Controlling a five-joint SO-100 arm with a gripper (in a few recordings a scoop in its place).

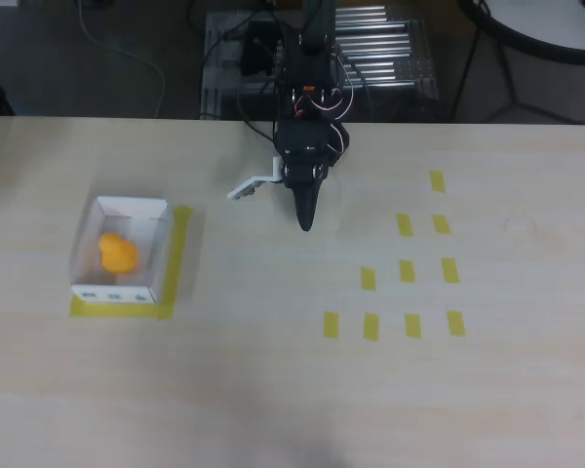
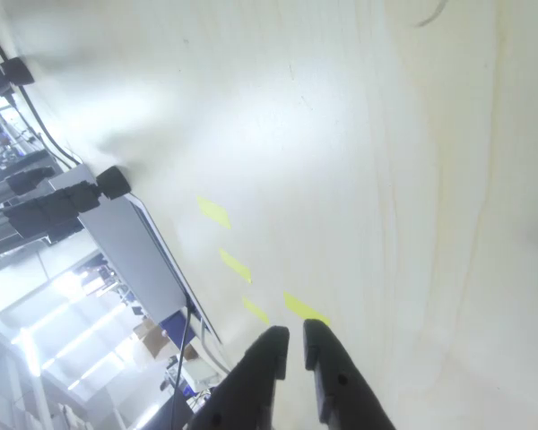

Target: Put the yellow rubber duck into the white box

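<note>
While the pale wooden table (image 1: pixel 273 390) spreads across the whole overhead view, the black arm (image 1: pixel 310 107) reaches onto it from the far edge, near the middle. To the left in that view sits the white box (image 1: pixel 162 249), a low-walled tray resting on an L of yellow tape (image 1: pixel 178 258) that shows along its right and near sides; three small marks sit on its near wall. On the right half of the table lie short yellow tape strips (image 1: pixel 407 270) in staggered rows, well apart from the box. The gripper (image 1: pixel 305 222) points toward the near side of the table, well apart from the box, with a small white plate (image 1: pixel 250 186) sticking out to its left. From the wrist view, its two dark fingers (image 2: pixel 267 358) stand almost together with a thin slit between them and nothing held. Inside the box lies the yellow rubber duck (image 1: pixel 117 253), toward its left side.
</note>
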